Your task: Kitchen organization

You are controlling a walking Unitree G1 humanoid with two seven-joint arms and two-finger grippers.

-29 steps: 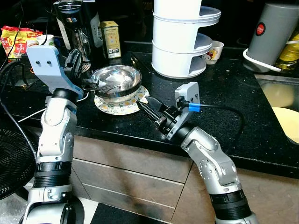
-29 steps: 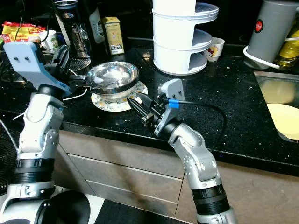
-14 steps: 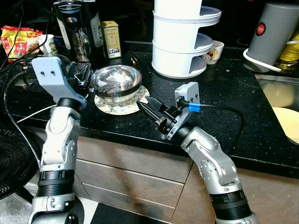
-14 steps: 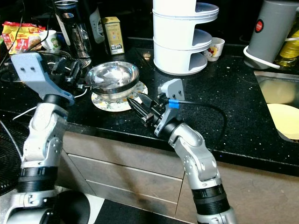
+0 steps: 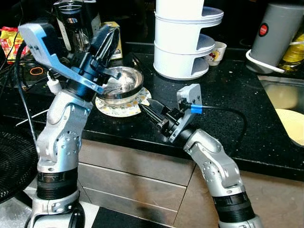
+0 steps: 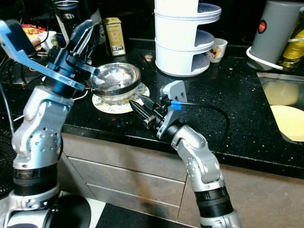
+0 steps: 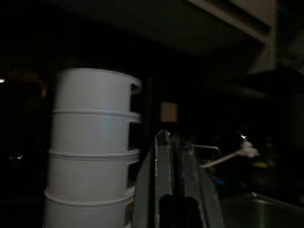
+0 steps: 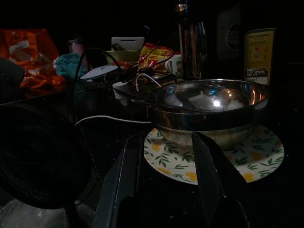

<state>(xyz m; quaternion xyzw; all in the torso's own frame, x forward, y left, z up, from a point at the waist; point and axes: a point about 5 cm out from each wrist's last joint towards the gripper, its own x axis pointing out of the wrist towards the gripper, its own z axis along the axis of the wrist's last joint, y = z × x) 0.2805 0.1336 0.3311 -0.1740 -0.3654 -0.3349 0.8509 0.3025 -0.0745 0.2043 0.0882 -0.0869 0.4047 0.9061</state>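
Steel bowl [image 5: 118,84] sits on floral plate [image 5: 124,105]. Right gripper [image 5: 148,109] at its 5 o'clock, parted, empty (approach step, next: close on rim). Left gripper [image 5: 108,43] raised, pinched together, empty.

Grey canister [image 5: 280,29], yellow tin [image 5: 114,38], black fan [image 5: 14,161]

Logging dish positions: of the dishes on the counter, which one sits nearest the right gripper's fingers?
The floral plate under the steel bowl; the right gripper points at its rim.

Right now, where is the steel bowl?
The steel bowl sits on a floral plate on the black counter, left of the white stacked containers.
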